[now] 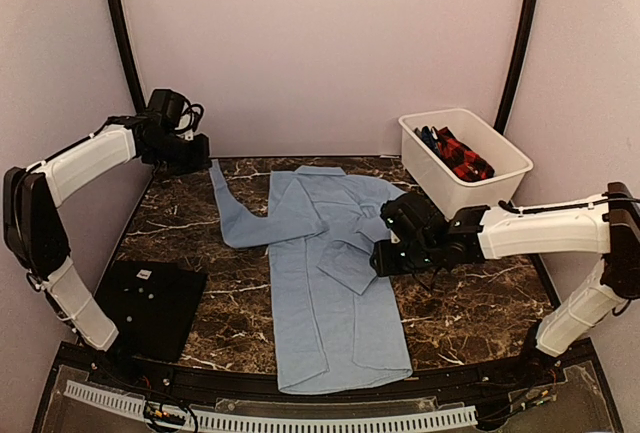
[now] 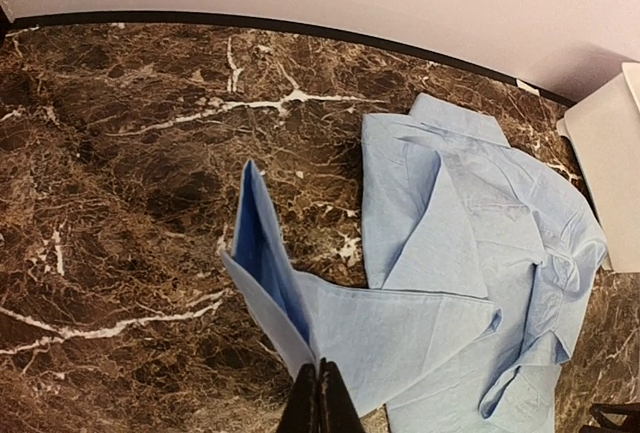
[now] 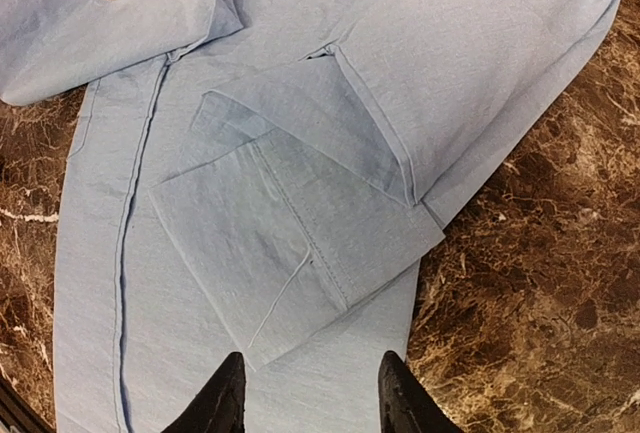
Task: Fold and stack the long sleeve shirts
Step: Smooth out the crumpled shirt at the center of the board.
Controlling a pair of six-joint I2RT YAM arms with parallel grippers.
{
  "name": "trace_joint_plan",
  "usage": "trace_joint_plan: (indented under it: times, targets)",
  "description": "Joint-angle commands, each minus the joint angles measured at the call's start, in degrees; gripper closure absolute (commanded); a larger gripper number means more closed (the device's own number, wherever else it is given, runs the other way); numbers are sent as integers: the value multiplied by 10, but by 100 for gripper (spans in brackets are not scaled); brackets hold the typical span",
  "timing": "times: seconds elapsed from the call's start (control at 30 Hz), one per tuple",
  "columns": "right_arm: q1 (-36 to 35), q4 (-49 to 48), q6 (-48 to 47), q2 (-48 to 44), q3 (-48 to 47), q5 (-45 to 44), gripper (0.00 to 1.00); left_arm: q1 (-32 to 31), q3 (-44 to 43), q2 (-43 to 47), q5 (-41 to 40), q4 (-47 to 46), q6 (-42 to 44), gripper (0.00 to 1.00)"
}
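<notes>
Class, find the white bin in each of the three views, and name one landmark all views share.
Top external: white bin in the upper right of the picture.
Left wrist: cut off at the right edge.
Right wrist: not in it.
Shared landmark: the light-blue shirt, in all three.

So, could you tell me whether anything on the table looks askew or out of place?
Yes: the light-blue shirt lies unevenly. One sleeve is folded in over the body, but the other sleeve juts out crookedly toward the far-left corner, its cuff turned up. Nothing looks spilled or damaged.
</notes>
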State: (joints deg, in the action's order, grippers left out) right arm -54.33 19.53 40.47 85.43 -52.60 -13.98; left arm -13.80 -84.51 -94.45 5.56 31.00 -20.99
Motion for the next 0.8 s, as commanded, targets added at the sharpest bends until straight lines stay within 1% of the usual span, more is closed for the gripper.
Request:
trace_joint_plan:
  times: [0.0, 0.13, 0.17, 0.2, 0.23, 0.27, 0.33, 0.47, 0.6, 0.67, 0.77]
  targets:
    - [5, -24, -18, 23, -24, 7, 57, 28, -5, 33, -46, 26, -10, 100]
    - [5, -23, -27, 46, -39, 11, 54, 96, -28, 44, -49, 26, -38, 100]
    - [5, -23, -29, 50, -41, 12, 54, 120, -45, 44, -48, 27, -41, 100]
    - [4, -25, -31, 55, -43, 13, 53, 128, -56, 41, -48, 31, -43, 100]
    - [4, -25, -33, 61, -46, 14, 53, 155, -83, 39, -48, 33, -43, 100]
    - [4, -25, -35, 67, -49, 15, 53, 165, -97, 31, -46, 37, -43, 100]
    - [5, -25, -38, 82, -57, 18, 52, 194, -160, 14, -42, 46, -44, 100]
    - [5, -26, -42, 107, -70, 24, 51, 221, -253, -33, -39, 68, -49, 100]
    - [5, -27, -43, 122, -78, 29, 49, 232, -329, -77, -25, 81, -53, 100]
    - [5, -28, -44, 128, -78, 30, 49, 233, -358, -100, -16, 91, -53, 100]
    - [5, -27, -44, 137, -79, 32, 49, 233, -368, -119, -11, 94, -51, 100]
